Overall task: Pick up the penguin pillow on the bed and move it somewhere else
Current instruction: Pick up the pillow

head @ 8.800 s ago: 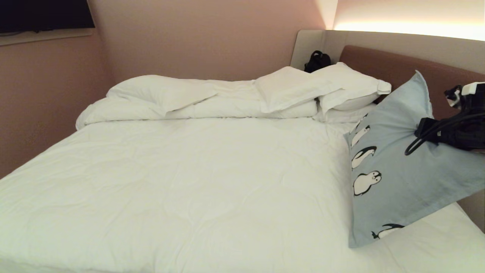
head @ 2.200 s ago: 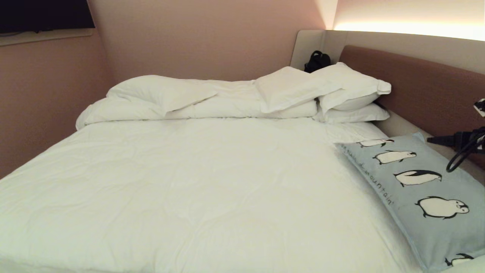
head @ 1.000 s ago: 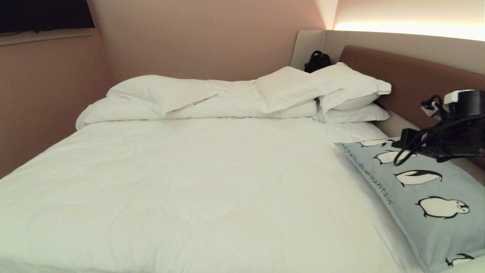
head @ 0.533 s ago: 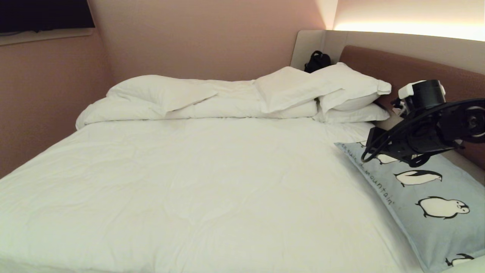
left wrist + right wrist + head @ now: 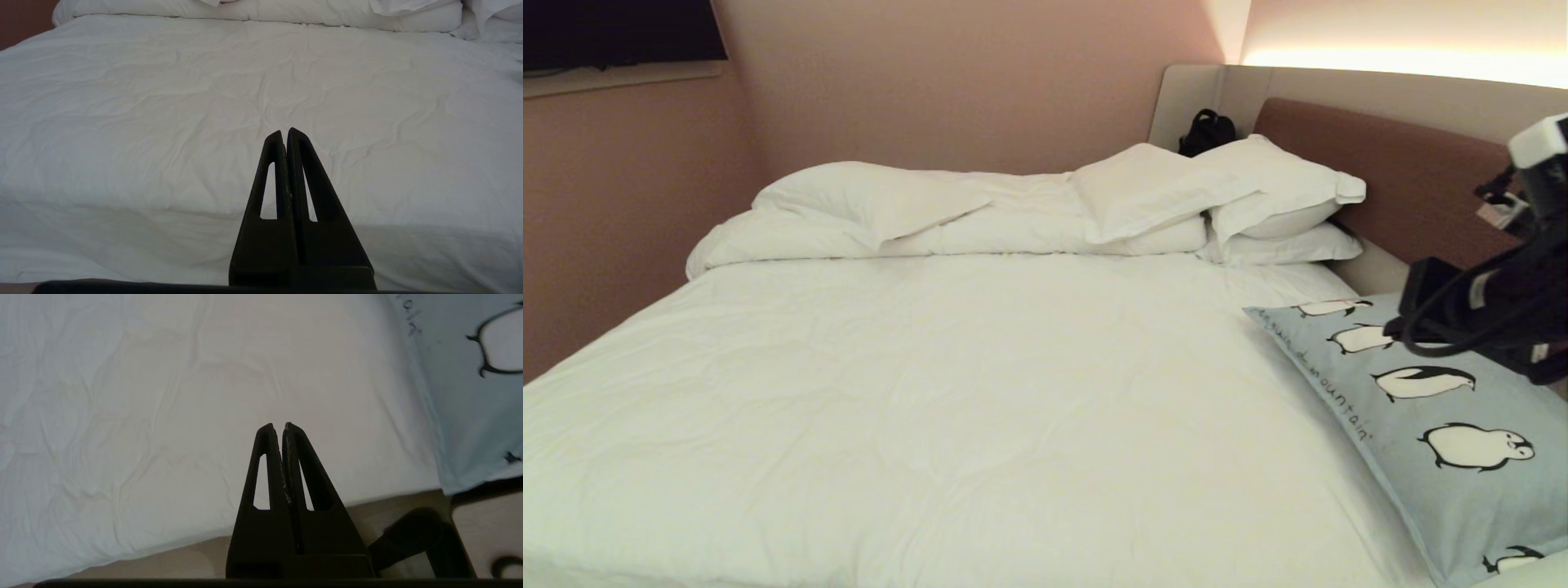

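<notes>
The penguin pillow (image 5: 1437, 425) lies flat on the bed (image 5: 931, 392) at its right edge, penguins facing up, just in front of the headboard. My right arm (image 5: 1494, 318) hangs above the pillow's far end, partly cut off by the picture's right edge. In the right wrist view the right gripper (image 5: 283, 426) is shut and empty, over the white sheet (image 5: 163, 396) near the bed's edge, with the penguin pillow (image 5: 461, 396) off to one side. The left gripper (image 5: 284, 132) is shut and empty, held low before the bed (image 5: 163, 102).
White pillows (image 5: 1258, 188) and a folded duvet (image 5: 931, 220) are piled along the far side. The brown headboard (image 5: 1405, 171) runs along the right, with a black object (image 5: 1207, 131) in the corner. A strip of floor (image 5: 163, 559) shows below the bed's edge.
The pillow, earlier held up by the right gripper, lies flat and has not moved in the last second. The right arm swung left over it, then back right and up.
</notes>
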